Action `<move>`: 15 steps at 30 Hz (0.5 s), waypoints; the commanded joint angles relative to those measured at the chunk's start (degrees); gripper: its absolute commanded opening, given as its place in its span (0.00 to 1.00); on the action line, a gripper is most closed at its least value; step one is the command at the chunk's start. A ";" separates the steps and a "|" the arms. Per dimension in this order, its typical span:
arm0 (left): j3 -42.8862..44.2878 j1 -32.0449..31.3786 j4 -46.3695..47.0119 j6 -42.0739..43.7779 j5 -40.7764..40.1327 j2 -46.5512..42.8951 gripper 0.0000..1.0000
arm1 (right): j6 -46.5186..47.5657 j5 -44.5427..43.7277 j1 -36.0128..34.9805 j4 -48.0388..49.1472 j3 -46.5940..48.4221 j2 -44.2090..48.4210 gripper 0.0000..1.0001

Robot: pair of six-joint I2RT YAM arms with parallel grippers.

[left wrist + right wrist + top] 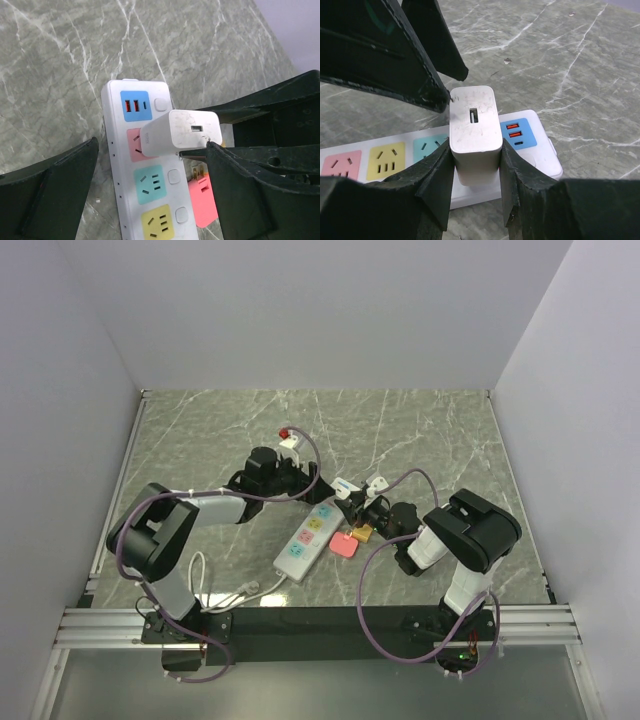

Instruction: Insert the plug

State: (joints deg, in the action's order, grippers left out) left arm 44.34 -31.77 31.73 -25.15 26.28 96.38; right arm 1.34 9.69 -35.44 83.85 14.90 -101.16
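A white power strip with coloured sockets lies at mid-table; it also shows in the left wrist view and the right wrist view. My right gripper is shut on a white charger plug. It holds the charger over the pink socket next to the blue USB block. The prongs are hidden. My left gripper is open above the strip. One of its fingertips touches the charger's corner.
A pink plug with brass prongs lies on the marble beside the strip, close to my right gripper. The strip's white cord runs toward the near edge. The teal and yellow sockets are uncovered.
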 commanded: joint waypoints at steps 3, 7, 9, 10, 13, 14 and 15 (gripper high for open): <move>3.56 -1.10 -1.58 1.59 -2.72 1.97 0.93 | 0.50 -1.17 -0.86 9.48 -1.62 -2.81 0.00; 3.83 -1.37 -1.93 1.94 -4.48 2.76 0.92 | 0.59 -1.78 -1.65 9.66 -2.06 -3.07 0.00; 3.74 -1.37 -1.14 1.77 -4.14 2.94 0.92 | 0.68 -2.13 -2.17 9.75 -2.15 -3.42 0.00; 3.65 -1.37 -0.70 1.33 -3.87 3.03 0.92 | 0.68 -2.22 -2.18 9.84 -2.15 -3.51 0.00; 4.44 -1.45 -1.05 1.24 -3.78 3.90 0.90 | 0.50 -2.40 -2.44 10.19 -2.33 -3.78 0.00; 4.88 -1.37 -1.83 1.41 -3.96 4.17 0.88 | 0.50 -2.57 -2.53 10.36 -2.50 -3.78 0.00; 4.79 -1.54 -2.19 1.59 -4.31 4.52 0.88 | 0.50 -2.92 -2.53 10.36 -2.59 -3.86 0.00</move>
State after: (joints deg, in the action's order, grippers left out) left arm 47.40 -32.91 30.55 -24.71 23.38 99.42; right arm 1.37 7.07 -36.86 85.65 14.46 -102.19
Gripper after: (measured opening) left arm 0.884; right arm 0.429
